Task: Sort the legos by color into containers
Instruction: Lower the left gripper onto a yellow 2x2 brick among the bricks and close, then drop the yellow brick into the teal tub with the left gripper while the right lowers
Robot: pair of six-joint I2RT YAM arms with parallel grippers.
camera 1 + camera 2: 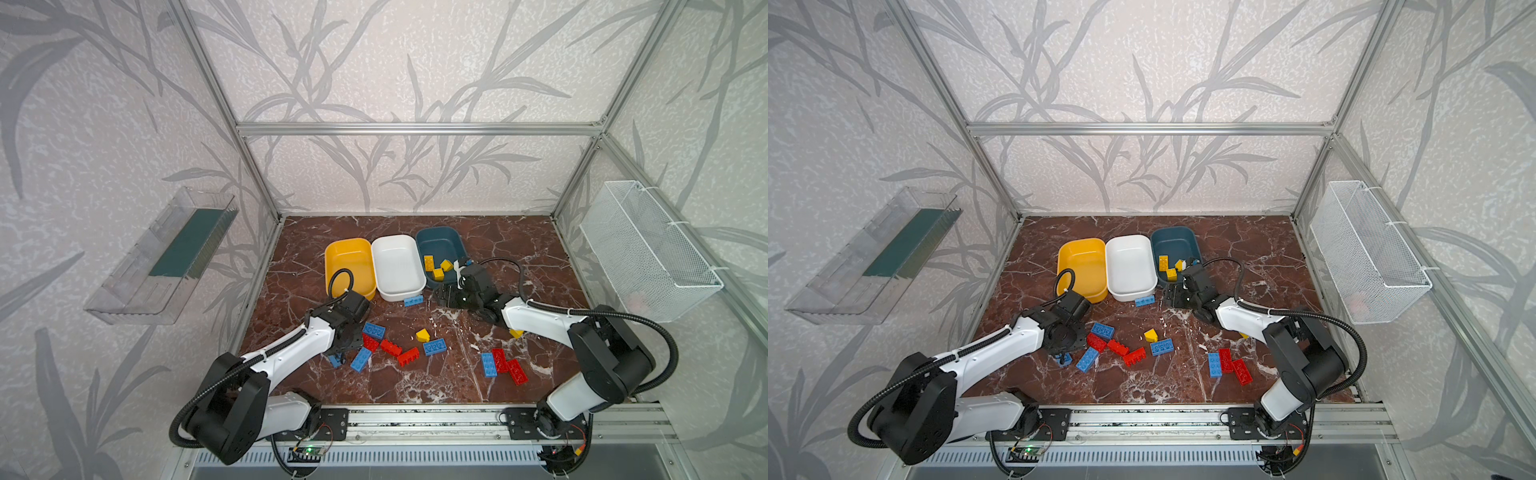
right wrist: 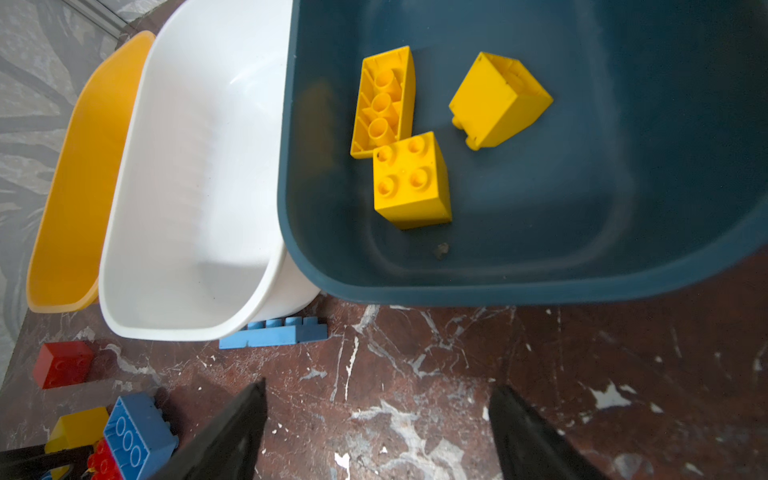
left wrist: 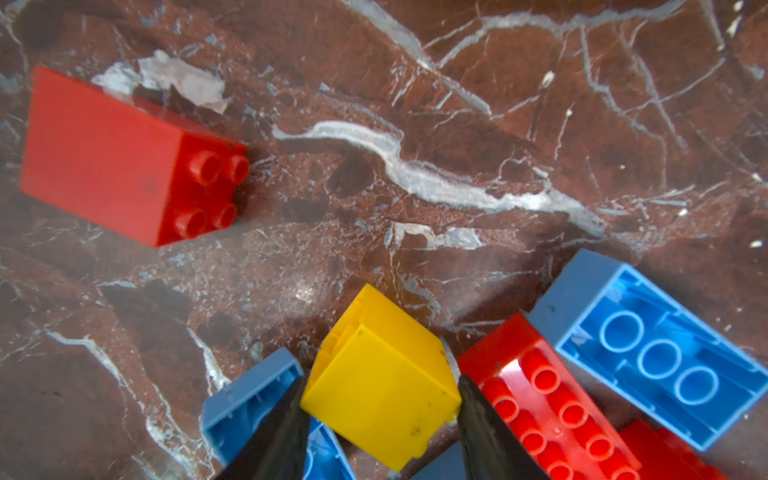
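**A:** Scene, big to small?
**B:** Marble table [image 1: 519,249] is carrying everything. Mesh basket [image 1: 648,253] is hanging on the right wall and clear tray [image 1: 166,257] on the left wall, both above table level.
**A:** Tubs?
**B:** They're sitting in a row at the back, rims touching. Left to right in both top views: yellow tub [image 1: 347,266], white tub [image 1: 397,266], teal tub [image 1: 440,241]. Teal tub is holding three yellow bricks [image 2: 384,102] [image 2: 411,180] [image 2: 498,99] in its near half. Two are touching, the third is lying apart.
**A:** Grippers?
**B:** Right gripper [image 2: 378,384] is hovering released, spread wide, over bare table just in front of the teal tub's near rim. Left gripper [image 3: 381,377] is pointing down into the left pile [image 1: 388,347]. Its fingers [image 3: 278,436] are pressing both flanks of a yellow brick [image 3: 374,399], so it's grasping that.
**A:** Lifted?
**B:** Can't tell. It's sitting tilted between the fingers, and the gripper is hiding it in both top views.
**A:** Loose bricks?
**B:** Left pile is mixing reds and blues, with a yellow wedge [image 1: 422,335] at its right side. Right cluster [image 1: 500,360] is one blue and two reds, touching, lying near the front edge. Blue brick [image 2: 274,332] is lying against the white tub's near wall. Red block [image 3: 124,158] is lying on its side, apart from the pile, in the left wrist view. Yellow piece [image 1: 516,333] is peeking out from under the right arm [image 1: 536,316].
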